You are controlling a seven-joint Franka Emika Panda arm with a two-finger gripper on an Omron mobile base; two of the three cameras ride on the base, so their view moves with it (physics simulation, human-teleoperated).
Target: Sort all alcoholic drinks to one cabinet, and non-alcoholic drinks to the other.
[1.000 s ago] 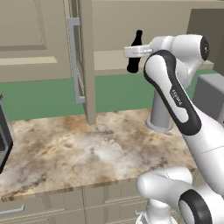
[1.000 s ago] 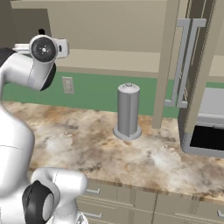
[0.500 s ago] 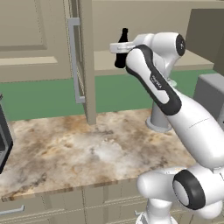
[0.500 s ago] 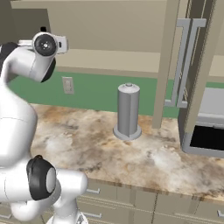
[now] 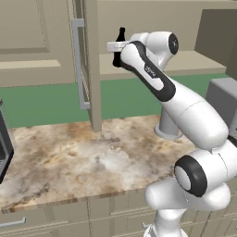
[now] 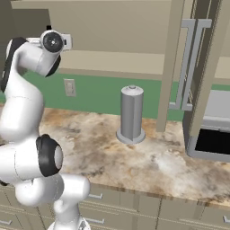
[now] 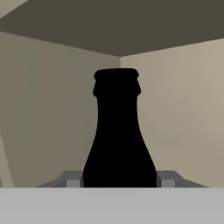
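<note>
My gripper (image 5: 118, 49) is shut on a small all-black cola bottle (image 5: 121, 35), a non-alcoholic drink, held upright high above the counter at the opening of the upper cabinet. In the hand view the black cola bottle (image 7: 119, 131) stands upright between my two fingertips (image 7: 72, 179), with the cabinet's beige inner walls and dark ceiling behind it. From the right base view, the hand (image 6: 54, 41) is raised at the upper left.
An open cabinet door (image 5: 92, 65) with a long metal handle (image 5: 79, 65) hangs just left of the gripper. The marble counter (image 5: 83, 152) lies below. A grey cylinder (image 6: 131, 112) stands on the counter. An open dark appliance (image 6: 214, 139) sits at the right.
The arm has swung left and slightly up, carrying the black bottle toward the open cabinet. The grip on the bottle has stayed the same.
</note>
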